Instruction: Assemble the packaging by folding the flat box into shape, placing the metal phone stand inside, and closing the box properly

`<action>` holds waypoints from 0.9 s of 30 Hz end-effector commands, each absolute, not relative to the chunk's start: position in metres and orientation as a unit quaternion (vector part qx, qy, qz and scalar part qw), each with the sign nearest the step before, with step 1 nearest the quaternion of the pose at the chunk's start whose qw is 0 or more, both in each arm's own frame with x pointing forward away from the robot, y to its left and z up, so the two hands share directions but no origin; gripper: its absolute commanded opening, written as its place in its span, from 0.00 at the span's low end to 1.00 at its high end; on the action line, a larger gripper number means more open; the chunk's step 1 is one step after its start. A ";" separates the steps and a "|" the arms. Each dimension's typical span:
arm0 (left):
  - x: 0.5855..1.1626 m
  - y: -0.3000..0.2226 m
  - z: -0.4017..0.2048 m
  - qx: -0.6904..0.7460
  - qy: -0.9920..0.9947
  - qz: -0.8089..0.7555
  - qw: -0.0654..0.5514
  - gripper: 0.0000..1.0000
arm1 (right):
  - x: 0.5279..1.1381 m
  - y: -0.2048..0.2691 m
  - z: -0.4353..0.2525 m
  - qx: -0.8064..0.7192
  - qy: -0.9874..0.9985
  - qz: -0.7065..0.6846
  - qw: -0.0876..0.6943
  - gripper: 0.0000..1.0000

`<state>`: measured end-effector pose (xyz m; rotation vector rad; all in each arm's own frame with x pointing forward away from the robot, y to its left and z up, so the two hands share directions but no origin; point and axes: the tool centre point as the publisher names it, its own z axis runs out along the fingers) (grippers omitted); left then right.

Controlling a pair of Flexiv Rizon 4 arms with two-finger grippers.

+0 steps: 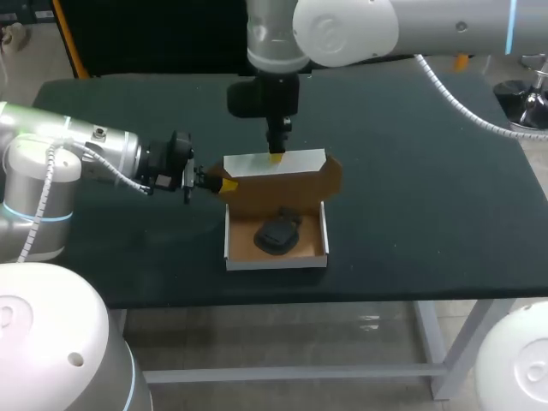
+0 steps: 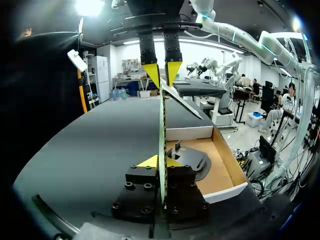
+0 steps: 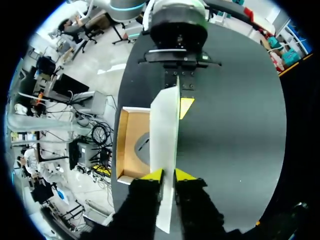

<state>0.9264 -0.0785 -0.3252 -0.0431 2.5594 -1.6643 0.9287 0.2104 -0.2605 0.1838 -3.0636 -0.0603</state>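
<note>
box (image 1: 276, 260) sits open near the middle of the table (image 1: 428, 214), long axis parallel to the near edge, mouth facing up. its lid (image 1: 274, 164) rises from the far wall. phone stand (image 1: 277, 234) lies inside. left gripper (image 1: 221, 184) pinches the lid's left end, and right gripper (image 1: 276, 157) pinches its free edge from above.

left wrist view: left gripper (image 2: 161, 161) is clamped on the lid (image 2: 162, 120), seen edge-on and upright. right gripper (image 2: 162, 74) grips the far end. box (image 2: 225, 156) and phone stand (image 2: 192, 159) lie beside.

right wrist view: right gripper (image 3: 168, 175) is clamped on the lid (image 3: 165, 130), which runs straight ahead to the left gripper (image 3: 180, 97). box (image 3: 121, 145) with phone stand (image 3: 143, 145) lies alongside.
</note>
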 end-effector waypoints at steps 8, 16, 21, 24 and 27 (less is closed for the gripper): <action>0.926 -0.078 -0.324 -0.014 0.837 -0.546 0.044 0.00 | 0.928 0.214 -0.264 0.064 -0.997 -0.018 0.033 0.00; 0.926 -0.078 -0.324 -0.014 0.837 -0.546 0.044 0.00 | 0.927 0.214 -0.264 0.066 -0.997 -0.015 0.040 0.11; 0.926 -0.078 -0.324 -0.014 0.837 -0.546 0.044 0.00 | 0.927 0.214 -0.265 0.067 -0.997 -0.015 0.043 0.40; 0.926 -0.078 -0.324 -0.014 0.837 -0.546 0.044 0.00 | 0.927 0.214 -0.265 0.067 -0.997 -0.015 0.044 0.40; 0.926 -0.078 -0.324 -0.014 0.837 -0.546 0.044 0.00 | 0.928 0.214 -0.266 0.068 -0.997 -0.014 0.046 0.26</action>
